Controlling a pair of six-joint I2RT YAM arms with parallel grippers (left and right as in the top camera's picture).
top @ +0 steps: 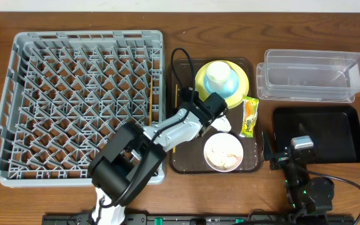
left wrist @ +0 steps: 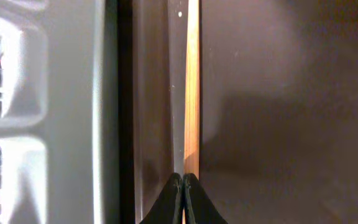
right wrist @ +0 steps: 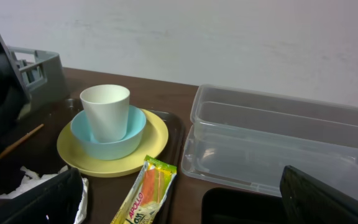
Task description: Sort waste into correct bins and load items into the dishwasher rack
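My left gripper [left wrist: 184, 177] is shut on a thin wooden chopstick [left wrist: 192, 93] lying along the left edge of the brown tray [top: 183, 164], beside the grey dishwasher rack [top: 80, 103]. The arm hides the jaws from overhead. Another chopstick [top: 150, 100] lies in the rack by its right wall. The white cup [top: 218, 74] stands in the light blue dish [top: 233, 87] on the yellow plate [top: 200, 81]. The white bowl [top: 224, 152] holds rice scraps. The tissue [top: 222, 125] and snack wrapper [top: 249, 117] lie nearby. My right gripper [right wrist: 180, 186] is open and empty.
The clear tub [top: 311, 75] stands at the back right, with the black tray [top: 320, 134] in front of it. My right gripper [top: 274, 155] rests at the front left edge of the black tray. The left arm [top: 167, 131] crosses the tray's left side.
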